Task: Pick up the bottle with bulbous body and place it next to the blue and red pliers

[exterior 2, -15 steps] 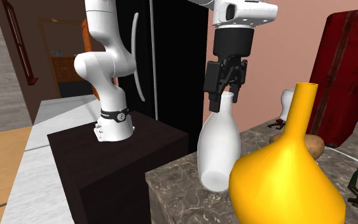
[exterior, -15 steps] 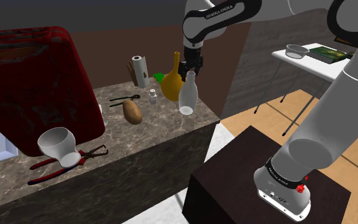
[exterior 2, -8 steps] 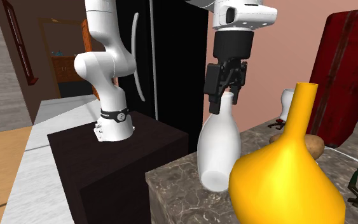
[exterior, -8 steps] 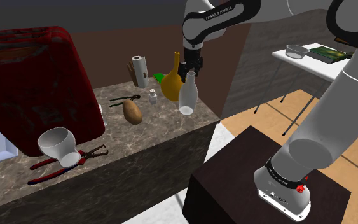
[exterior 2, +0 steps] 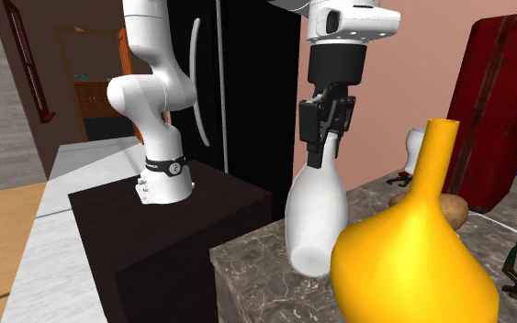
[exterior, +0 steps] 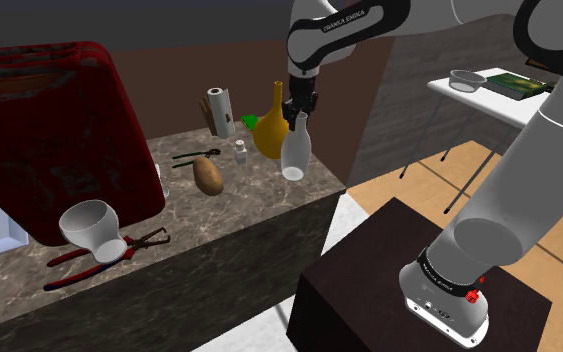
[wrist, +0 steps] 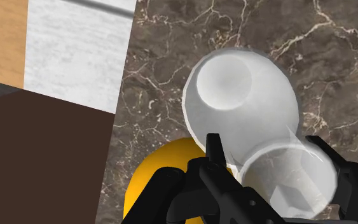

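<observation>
A white bottle (exterior: 294, 150) with a narrow neck and swelling body stands upright near the tabletop's (exterior: 259, 200) edge closest to the robot's stand, its neck clasped between the two black fingers of the claw (exterior: 300, 112). The second exterior view shows the claw (exterior 2: 328, 138) closed around the neck just below the mouth, with the bottle's (exterior 2: 316, 211) rounded base at the marble surface (exterior 2: 256, 275) or barely above it; which of the two cannot be told. From the wrist, the fingers flank the mouth and the wide base (wrist: 241, 102) shows beyond them.

The bottle looks smooth, rigid and glassy, so it is likely slippery and breakable, with most of its weight low in the body. The neck under the lip appears the sensible hold, though the body may swing beneath it.

Just beside it stands a yellow long-necked vase (exterior: 267, 130). Farther along lie a potato (exterior: 207, 174) and dark pliers (exterior: 197, 153). The blue and red pliers (exterior: 139, 241) rest well apart at the far end, partly under a white cup (exterior: 89, 225).
</observation>
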